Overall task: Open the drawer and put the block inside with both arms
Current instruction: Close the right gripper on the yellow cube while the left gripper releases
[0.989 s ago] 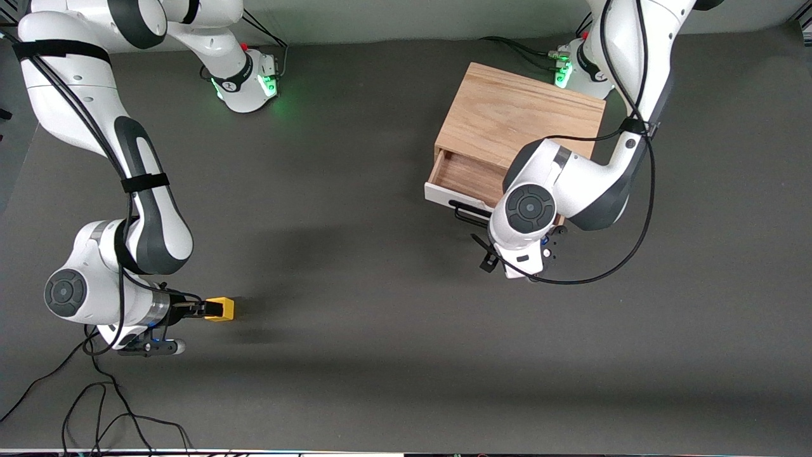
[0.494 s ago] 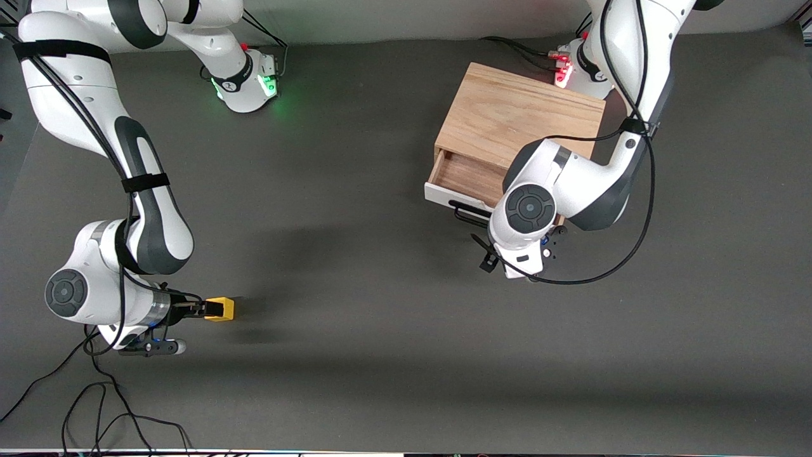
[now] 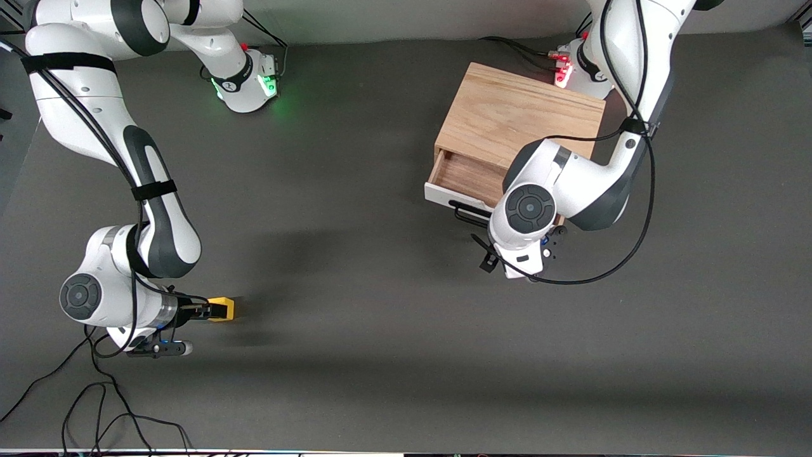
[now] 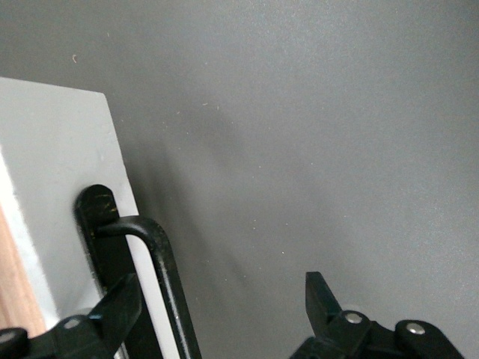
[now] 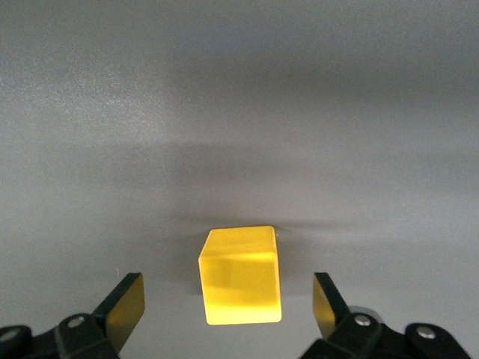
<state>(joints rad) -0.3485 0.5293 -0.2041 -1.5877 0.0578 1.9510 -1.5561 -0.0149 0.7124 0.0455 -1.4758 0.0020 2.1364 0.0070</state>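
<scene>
The yellow block (image 3: 223, 308) lies on the dark table toward the right arm's end. My right gripper (image 3: 208, 311) is above the block and open. In the right wrist view the block (image 5: 241, 286) sits between the two fingertips (image 5: 123, 305) with a gap on each side. The drawer (image 3: 466, 178) of the oak cabinet (image 3: 520, 114) is partly pulled out and its wood interior shows. My left gripper (image 3: 491, 255) is open in front of the drawer. In the left wrist view the black handle (image 4: 163, 277) on the white front (image 4: 60, 164) runs close to one finger (image 4: 120, 307), ungripped.
Loose black cables (image 3: 95, 406) lie on the table nearer to the front camera than the right hand. The left arm's forearm (image 3: 571, 184) hangs over part of the open drawer. Both arm bases (image 3: 244, 79) stand along the table's back edge.
The right arm's wrist has shifted a little toward the block, which has not moved. The left arm and drawer are still. The left base's light went from green to red.
</scene>
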